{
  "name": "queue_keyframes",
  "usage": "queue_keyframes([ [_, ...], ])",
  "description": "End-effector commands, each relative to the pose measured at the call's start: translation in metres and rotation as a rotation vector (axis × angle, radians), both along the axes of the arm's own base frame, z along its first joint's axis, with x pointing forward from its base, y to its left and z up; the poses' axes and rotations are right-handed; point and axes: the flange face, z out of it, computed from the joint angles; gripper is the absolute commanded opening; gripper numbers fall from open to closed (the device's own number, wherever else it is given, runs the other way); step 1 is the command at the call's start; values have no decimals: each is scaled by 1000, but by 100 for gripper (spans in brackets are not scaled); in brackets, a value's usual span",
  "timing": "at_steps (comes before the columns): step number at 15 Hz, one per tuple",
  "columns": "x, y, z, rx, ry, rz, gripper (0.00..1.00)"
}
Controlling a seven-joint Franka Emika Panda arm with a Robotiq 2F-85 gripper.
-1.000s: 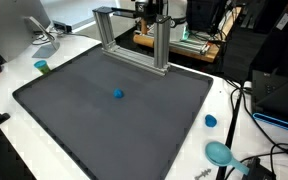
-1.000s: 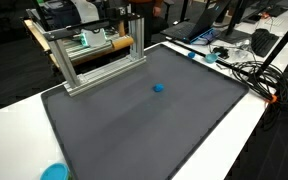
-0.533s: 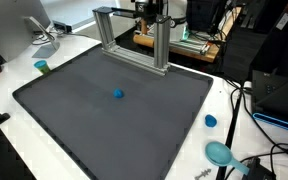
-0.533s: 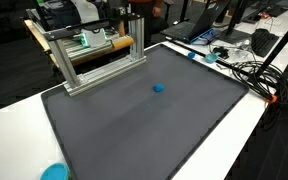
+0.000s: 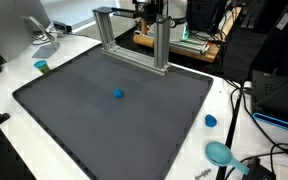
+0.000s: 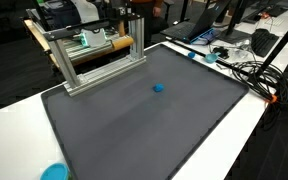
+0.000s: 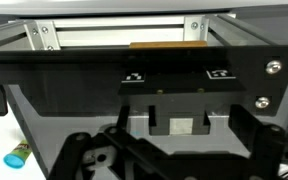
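Observation:
A small blue ball lies near the middle of a dark grey mat; it also shows in the other exterior view. An aluminium frame stands at the mat's far edge, seen in both exterior views. My gripper faces the frame closely in the wrist view. Its black fingers are spread wide at the lower left and lower right, with nothing between them. In an exterior view its dark body sits just above and behind the frame's top bar, far from the ball.
A small teal object stands off the mat's corner and shows in the wrist view. A blue cap and a teal dish lie on the white table beside cables. Equipment stands behind the frame.

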Motion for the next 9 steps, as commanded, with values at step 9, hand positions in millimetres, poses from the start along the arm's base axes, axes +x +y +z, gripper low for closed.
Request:
queue_keyframes([
  [9, 4, 6, -12, -1, 36, 8, 72],
])
